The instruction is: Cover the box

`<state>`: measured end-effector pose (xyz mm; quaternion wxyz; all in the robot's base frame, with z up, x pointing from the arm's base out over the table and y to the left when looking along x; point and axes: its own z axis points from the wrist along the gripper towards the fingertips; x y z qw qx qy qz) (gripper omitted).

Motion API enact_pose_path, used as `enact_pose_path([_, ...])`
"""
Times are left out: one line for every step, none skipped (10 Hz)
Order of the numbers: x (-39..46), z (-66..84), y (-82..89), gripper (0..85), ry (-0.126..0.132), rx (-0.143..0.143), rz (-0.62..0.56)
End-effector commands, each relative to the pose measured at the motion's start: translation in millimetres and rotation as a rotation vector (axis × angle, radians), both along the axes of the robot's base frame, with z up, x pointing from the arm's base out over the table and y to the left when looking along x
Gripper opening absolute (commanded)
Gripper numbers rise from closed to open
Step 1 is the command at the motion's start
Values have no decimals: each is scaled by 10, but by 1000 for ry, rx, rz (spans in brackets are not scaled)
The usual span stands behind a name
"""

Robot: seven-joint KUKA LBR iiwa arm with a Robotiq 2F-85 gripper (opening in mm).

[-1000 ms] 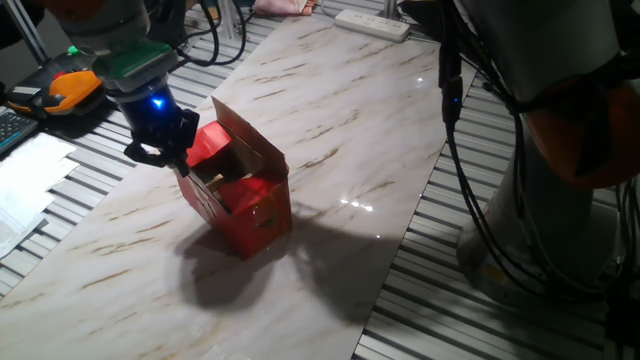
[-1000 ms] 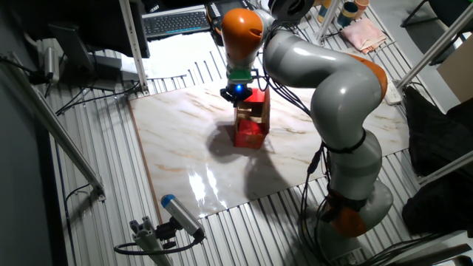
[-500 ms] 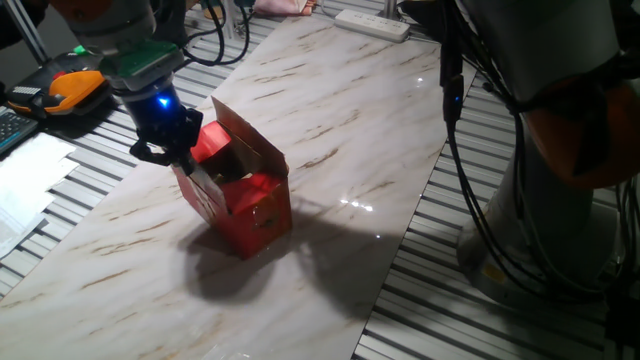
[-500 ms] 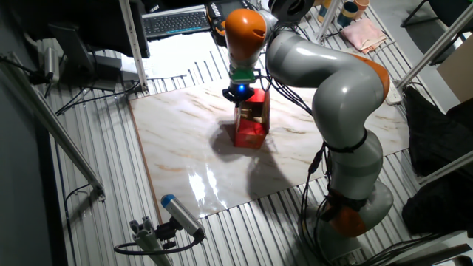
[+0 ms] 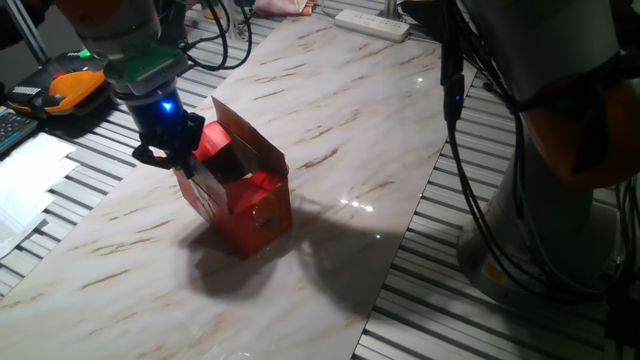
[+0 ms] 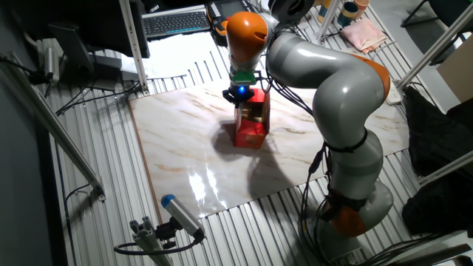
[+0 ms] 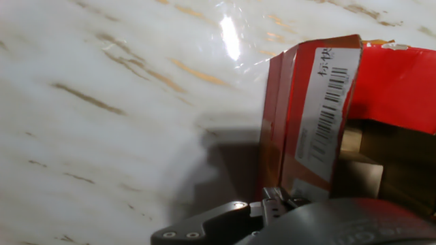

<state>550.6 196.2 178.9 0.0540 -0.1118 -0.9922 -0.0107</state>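
Note:
The red box stands on the marble table with its top open and the brown inside showing. A brown flap stands up at the back and a red flap leans at the left. My gripper, with a blue light on it, is at the box's left top edge, against the red flap. From the other side it sits just above the box. The hand view shows the box's side with a barcode label close up. The fingertips show at the bottom.
A white power strip lies at the table's far end. An orange device and papers sit left of the table. The arm's base and cables are to the right. A keyboard lies behind the table.
My gripper has hardly moved, still at the box's left flap. The box has stayed in place.

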Motion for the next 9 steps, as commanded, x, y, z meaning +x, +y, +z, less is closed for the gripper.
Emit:
enact_pose_path([2, -9, -6, 0, 0, 0, 2])
enact_pose_path([1, -25, -11, 0, -2, 3, 2])
enact_pose_path([3, -48, -12, 0, -3, 9, 1])
enact_pose_path([11, -77, -9, 0, -9, 8, 1])
enact_pose_path([24, -102, -13, 0, -11, 10, 2])
enact_pose_path([29, -122, -21, 0, -14, 18, 4])
enact_pose_path([26, -130, -19, 0, -17, 17, 6])
enact_pose_path([28, -133, -16, 0, -18, 9, 11])
enact_pose_path([29, -137, -15, 0, -19, 9, 11])
